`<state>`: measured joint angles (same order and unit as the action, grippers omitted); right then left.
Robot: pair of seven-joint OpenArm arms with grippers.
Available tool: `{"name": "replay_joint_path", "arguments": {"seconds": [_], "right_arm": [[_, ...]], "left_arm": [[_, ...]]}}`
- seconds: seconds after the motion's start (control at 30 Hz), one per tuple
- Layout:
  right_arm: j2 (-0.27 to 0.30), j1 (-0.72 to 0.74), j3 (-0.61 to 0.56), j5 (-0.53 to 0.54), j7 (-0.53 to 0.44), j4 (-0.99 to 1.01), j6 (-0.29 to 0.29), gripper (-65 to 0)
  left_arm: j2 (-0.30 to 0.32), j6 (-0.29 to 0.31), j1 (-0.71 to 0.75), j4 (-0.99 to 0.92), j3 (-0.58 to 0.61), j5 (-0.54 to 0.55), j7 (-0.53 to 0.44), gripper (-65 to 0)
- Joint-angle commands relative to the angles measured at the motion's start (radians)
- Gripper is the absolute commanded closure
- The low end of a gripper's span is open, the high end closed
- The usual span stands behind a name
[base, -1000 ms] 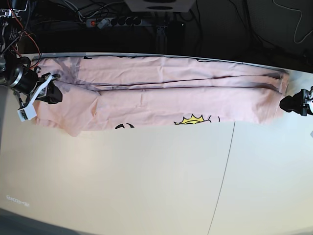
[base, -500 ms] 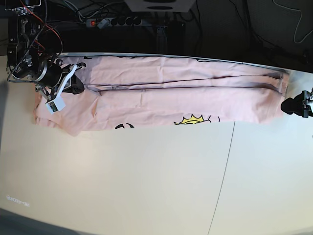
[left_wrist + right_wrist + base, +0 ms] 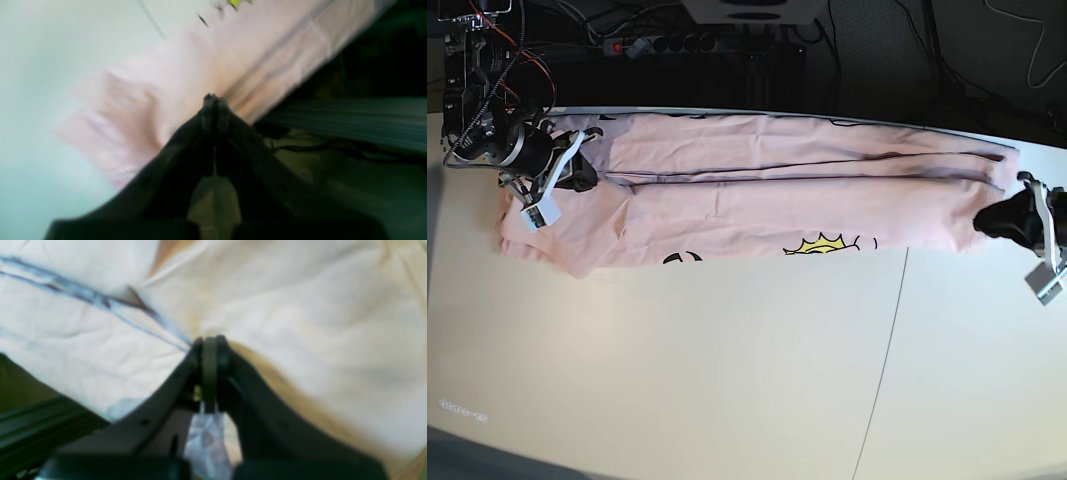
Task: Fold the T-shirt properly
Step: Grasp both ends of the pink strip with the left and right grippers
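Pink cloth fills the far half of the pale bench (image 3: 727, 380): the T-shirt (image 3: 757, 205) lies there as a long, flattened band running from one side to the other, its far edge along the bench's back edge. At the left end in the base view the fabric is bunched and rumpled, with a corner sagging toward the near side. The right tool (image 3: 579, 180) is at that end, its jaws pressed together; the right wrist view shows creases in the cloth near the tips (image 3: 210, 350), but the blur leaves it uncertain whether it is pinching a fold of the shirt. A dark seam line runs from there along most of the band's length, where one layer is folded over another. Toward the middle, along the near edge, parts of black lettering (image 3: 682, 258) and a small yellow spiky graphic (image 3: 824, 245) peek out. Further right the band narrows slightly and ends in a squared, layered edge. The left tool (image 3: 989, 222) is in the air above that end, its black fingers (image 3: 213, 110) closed tight against each other over the shirt's edge; the blurred left wrist view shows no cloth caught between them.
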<state>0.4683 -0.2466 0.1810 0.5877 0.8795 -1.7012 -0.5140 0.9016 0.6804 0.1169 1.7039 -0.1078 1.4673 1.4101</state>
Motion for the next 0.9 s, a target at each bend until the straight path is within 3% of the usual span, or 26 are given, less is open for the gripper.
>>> {"name": "replay_joint_path", "arguments": {"seconds": [0.0,0.2,0.47,0.87], "right_arm": [[0.016,0.008,0.006,0.0,-0.016,-0.011,-0.088,0.0],[0.016,0.008,0.006,-0.005,-0.016,-0.008,-0.088,0.0],[0.016,0.007,0.006,-0.005,-0.015,-0.008,-0.088,0.0],[0.016,0.005,0.006,-0.076,-0.022,0.051,-0.087,0.0]], "left_arm": [[0.014,0.018,-0.011,0.019,0.0,0.016,-0.014,0.0],[-0.075,0.018,-0.026,-0.057,0.01,0.016,-0.014,0.0],[-0.174,0.018,-0.104,-0.286,0.01,-0.222,-0.188,0.0],[-0.181,0.018,-0.119,-0.467,0.01,-0.26,-0.218,0.0]]}}
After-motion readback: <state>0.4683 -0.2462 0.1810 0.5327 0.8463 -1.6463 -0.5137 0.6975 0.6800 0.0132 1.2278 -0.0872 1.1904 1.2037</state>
